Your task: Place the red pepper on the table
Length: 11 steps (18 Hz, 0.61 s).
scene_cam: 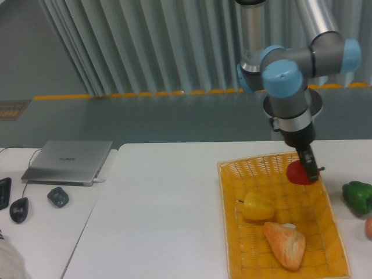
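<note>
The red pepper hangs in the air above the far right corner of the orange wicker basket, lifted clear of the basket floor. My gripper is shut on the red pepper, its dark fingers covering the pepper's right side. The arm reaches down to it from the upper right. The white table spreads out under and around the basket.
A yellow pepper and a bread roll lie in the basket. A green pepper sits on the table right of it, with an orange object at the frame edge. A laptop and mouse rest at the left.
</note>
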### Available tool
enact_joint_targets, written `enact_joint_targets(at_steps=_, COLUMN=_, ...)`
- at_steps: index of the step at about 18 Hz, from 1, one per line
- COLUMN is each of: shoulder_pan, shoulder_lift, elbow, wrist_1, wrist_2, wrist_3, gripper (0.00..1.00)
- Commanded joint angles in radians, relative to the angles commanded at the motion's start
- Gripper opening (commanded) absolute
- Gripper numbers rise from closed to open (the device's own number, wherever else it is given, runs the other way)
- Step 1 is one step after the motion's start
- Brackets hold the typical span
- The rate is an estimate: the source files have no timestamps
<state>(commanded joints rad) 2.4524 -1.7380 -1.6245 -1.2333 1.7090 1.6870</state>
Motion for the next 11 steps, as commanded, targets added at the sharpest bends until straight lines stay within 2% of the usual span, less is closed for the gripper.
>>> enact_joint_targets(at_steps=4, shoulder_pan=0.170, shoulder_lift=-0.008, elbow=0.008, wrist_1=0.006, wrist_2=-0.067, wrist_3=0.207, gripper=0.56)
enact_joint_targets(at_steps=7, shoulder_pan=0.249, shoulder_lift=-0.024, elbow=0.017, wrist_1=0.008, wrist_2=-0.092, wrist_3=0.296, gripper=0.56)
enact_joint_targets(at_steps=11, shoulder_pan=0.328, shoulder_lift=-0.064, elbow=0.028, wrist_1=0.035, wrist_2=-0.155, wrist_3=0.350, gripper=0.57)
